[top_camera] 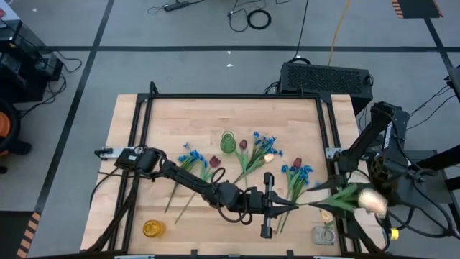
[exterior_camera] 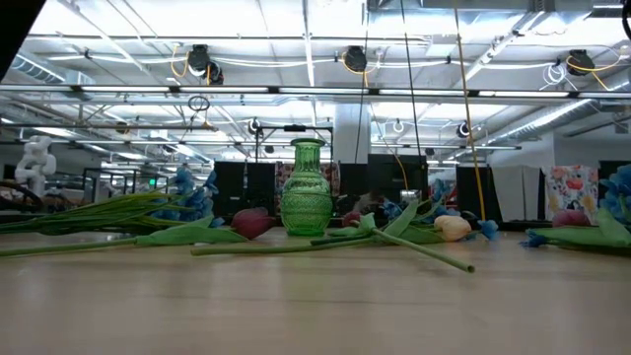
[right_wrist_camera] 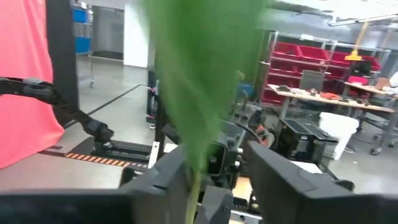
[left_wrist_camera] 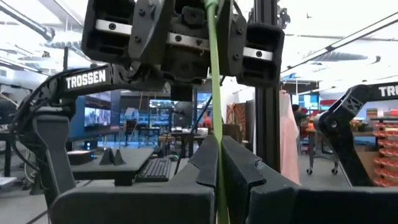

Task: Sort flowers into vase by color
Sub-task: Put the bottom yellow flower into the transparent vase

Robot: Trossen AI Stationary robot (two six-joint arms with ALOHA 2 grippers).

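Note:
A cream-yellow tulip [top_camera: 371, 202] with broad green leaves [top_camera: 343, 193] hangs in the air off the table's right near corner. Its thin stem [top_camera: 302, 205] runs left to my left gripper [top_camera: 272, 207], which is shut on it. My right gripper [right_wrist_camera: 217, 168] is open and faces the left one at the leaf end. The stem [right_wrist_camera: 193, 186] passes between its fingers, close to one of them. Blue flowers [top_camera: 192, 160] and dark red tulips [top_camera: 214, 162] lie flat on the table. A green vase [top_camera: 228, 142] stands among them. My left gripper pinches the tulip's bare stem [left_wrist_camera: 217, 163] between its two shut fingers. The fingers come from the table's left and slant a little upward. The stem runs on past the fingertips toward the right gripper [left_wrist_camera: 180, 37]. The whole flower is lifted clear of the table. My right gripper has the stem next to one finger [right_wrist_camera: 169, 180]; I cannot tell whether they touch.
A yellow vase [top_camera: 153, 229] stands near the table's left near corner and a clear vase [top_camera: 325, 234] near the right near corner. More blue flowers [top_camera: 298, 173] and tulips [top_camera: 267, 157] lie right of the green vase [exterior_camera: 307, 187]. A black frame [top_camera: 327, 137] edges the table.

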